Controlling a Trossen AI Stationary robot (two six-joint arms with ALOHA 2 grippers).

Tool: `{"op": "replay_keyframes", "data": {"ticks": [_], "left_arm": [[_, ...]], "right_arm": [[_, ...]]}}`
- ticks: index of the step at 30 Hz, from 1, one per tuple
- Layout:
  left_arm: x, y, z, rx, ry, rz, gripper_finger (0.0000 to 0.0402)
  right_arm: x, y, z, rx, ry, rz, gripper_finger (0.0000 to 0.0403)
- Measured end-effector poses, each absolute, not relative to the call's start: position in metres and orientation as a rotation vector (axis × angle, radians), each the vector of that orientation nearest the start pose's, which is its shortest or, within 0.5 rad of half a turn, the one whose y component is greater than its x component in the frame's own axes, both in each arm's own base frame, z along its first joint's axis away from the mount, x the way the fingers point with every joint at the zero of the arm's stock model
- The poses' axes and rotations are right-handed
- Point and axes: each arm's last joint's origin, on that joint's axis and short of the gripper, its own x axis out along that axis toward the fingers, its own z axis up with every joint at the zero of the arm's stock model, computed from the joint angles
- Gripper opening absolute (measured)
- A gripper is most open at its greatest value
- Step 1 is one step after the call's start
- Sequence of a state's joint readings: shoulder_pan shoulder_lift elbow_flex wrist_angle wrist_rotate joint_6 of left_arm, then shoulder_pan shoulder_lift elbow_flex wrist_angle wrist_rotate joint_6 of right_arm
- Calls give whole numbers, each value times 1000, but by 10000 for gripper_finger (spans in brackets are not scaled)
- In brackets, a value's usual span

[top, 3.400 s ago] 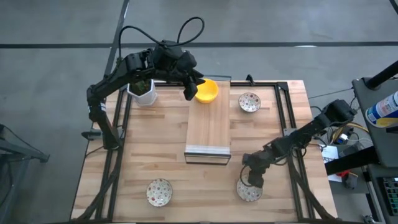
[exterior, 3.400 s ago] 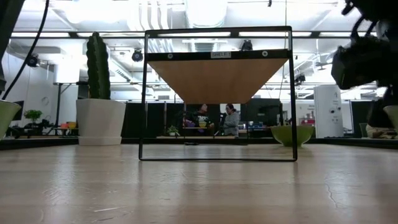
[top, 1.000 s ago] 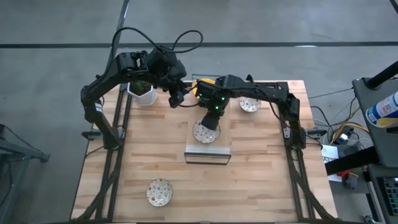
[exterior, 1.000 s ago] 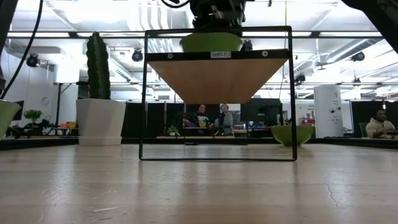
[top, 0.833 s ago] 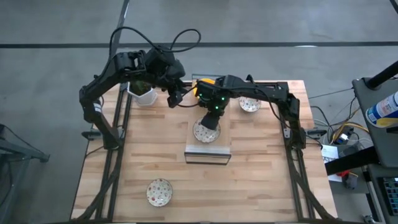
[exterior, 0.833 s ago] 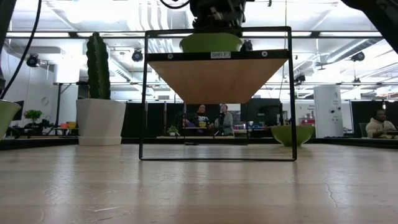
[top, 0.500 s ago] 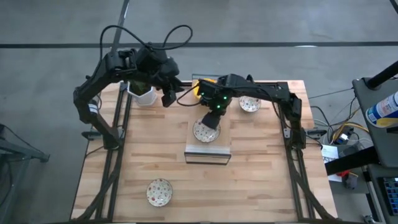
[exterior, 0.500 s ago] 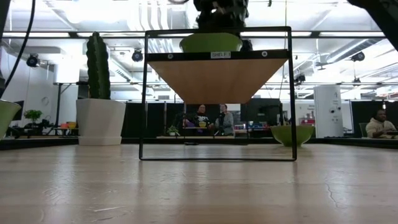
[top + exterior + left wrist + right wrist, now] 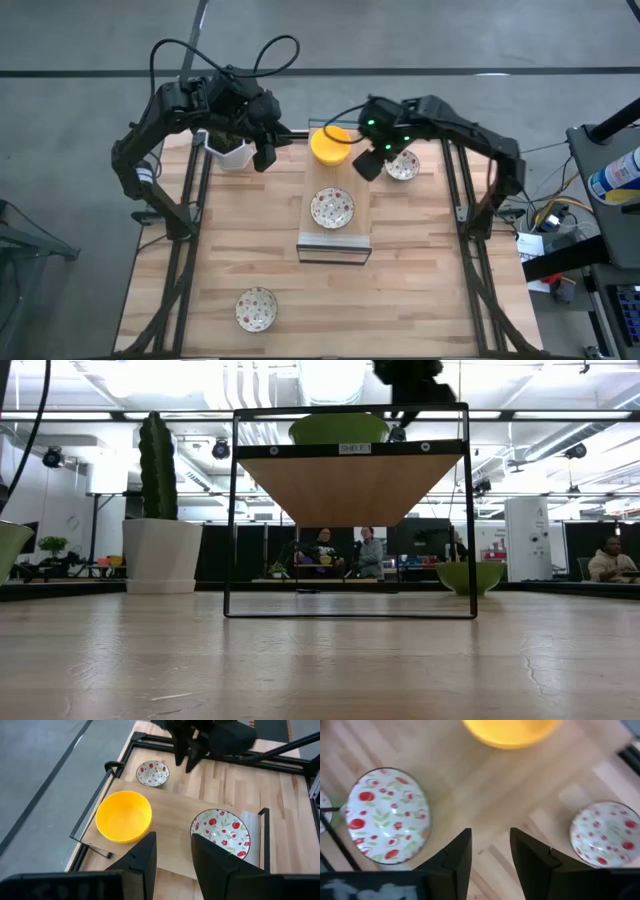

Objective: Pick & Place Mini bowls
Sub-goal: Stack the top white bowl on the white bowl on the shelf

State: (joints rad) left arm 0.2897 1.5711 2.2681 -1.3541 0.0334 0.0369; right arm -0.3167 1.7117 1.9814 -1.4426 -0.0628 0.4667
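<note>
A yellow mini bowl (image 9: 330, 143) rests on its base at the far end of a raised wooden shelf (image 9: 322, 178). A white red-speckled mini bowl (image 9: 332, 208) sits on the shelf's middle. Another speckled bowl (image 9: 402, 166) stands on the table right of the shelf, and a third (image 9: 256, 308) is near the table's near left corner. My left gripper (image 9: 265, 155) hangs open left of the yellow bowl. My right gripper (image 9: 367, 165) hangs open between the shelf and the right speckled bowl. The right wrist view shows both speckled bowls (image 9: 387, 822) (image 9: 604, 835) below it.
A white pot with a green cactus (image 9: 230, 150) stands at the far left, close behind my left gripper. The shelf's black frame (image 9: 232, 510) stands on the table's middle. A black rail frame (image 9: 455, 190) runs along the table's sides. People sit in the room beyond.
My right gripper has left the speckled bowl on the shelf and swung up toward the table's far right, and that bowl stays on the shelf. My left gripper has drawn back toward the table's left edge, away from the yellow bowl.
</note>
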Motion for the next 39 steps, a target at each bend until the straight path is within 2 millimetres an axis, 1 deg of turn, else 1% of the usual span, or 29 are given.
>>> {"op": "replay_keyframes", "data": {"ticks": [3,6,9,13,18,24,27,32,35,39], "left_arm": [[235,69,514,-67,636,236,115],[236,69,515,-64,619,237,115],[237,70,517,-71,596,241,115],[237,70,518,-96,583,249,115],[237,70,518,-106,581,252,115],[238,70,518,-106,573,253,115],[238,70,518,-110,574,255,115],[238,70,518,-122,576,258,115],[237,70,518,-129,579,260,115],[237,70,518,-129,579,260,115]], "right_arm": [[276,-106,397,671,1077,-582,128],[251,-121,385,730,1088,-680,128],[225,-137,365,804,1107,-778,128],[194,-158,334,923,1102,-864,128],[169,-181,294,1109,1057,-875,128],[146,-202,254,1170,1032,-966,127],[136,-209,238,1187,996,-1011,127],[121,-215,217,1222,954,-1066,127],[117,-217,207,1231,930,-1085,127],[121,-223,200,1252,910,-1066,127]]}}
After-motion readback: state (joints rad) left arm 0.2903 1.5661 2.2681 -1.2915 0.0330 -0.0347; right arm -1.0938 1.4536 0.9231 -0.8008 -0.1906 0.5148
